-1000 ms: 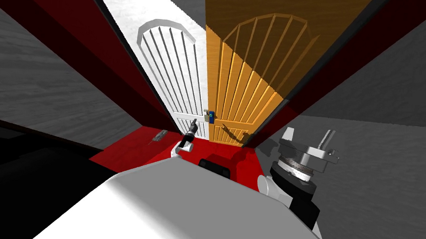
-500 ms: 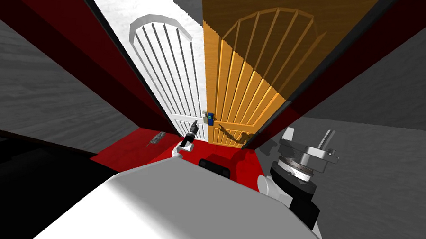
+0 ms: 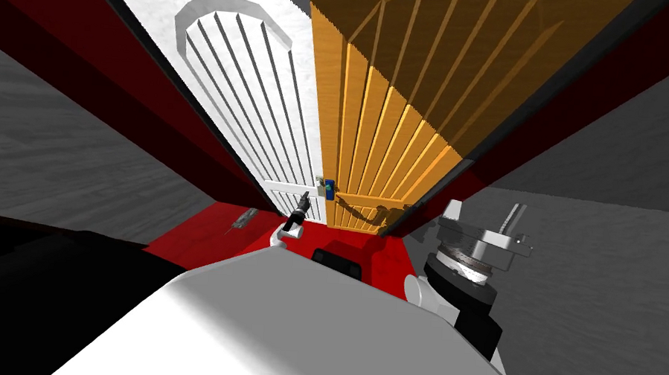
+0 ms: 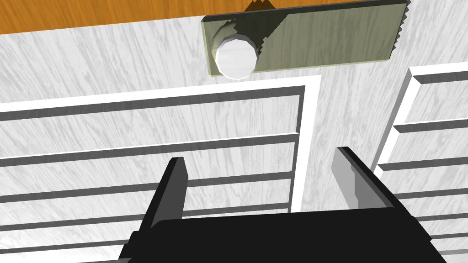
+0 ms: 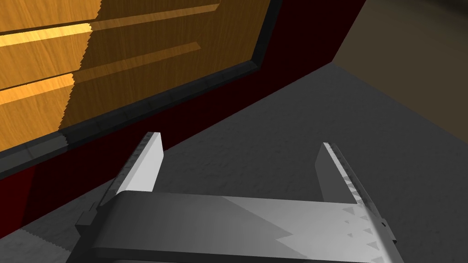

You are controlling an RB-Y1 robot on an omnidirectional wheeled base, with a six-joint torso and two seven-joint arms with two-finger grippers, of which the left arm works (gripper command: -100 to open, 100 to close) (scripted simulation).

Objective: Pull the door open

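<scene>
— What is cut off at the doors?
— The orange door (image 3: 391, 119) runs past the head view's upper edge, which clips its arched panel. The white door (image 3: 256, 116) runs off there too.
— At the seam between them?
— A blue thing (image 3: 330, 189), too small for me to name. My left gripper (image 3: 303, 196) is tiny there.
— From your left wrist?
— My gripper's dark body covers some of the white door's slats, and shadow crosses the plate (image 4: 320, 39) behind the knob (image 4: 235, 57).

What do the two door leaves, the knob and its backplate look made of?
White door leaf: painted or whitewashed wood, matte, with grey grain streaks.
Orange door leaf: varnished-looking wood, with fine grain lines.
Knob: plain white, matte, faceted; material unclear.
Backplate: olive-grey with faint streaks, perhaps brushed metal.
</scene>
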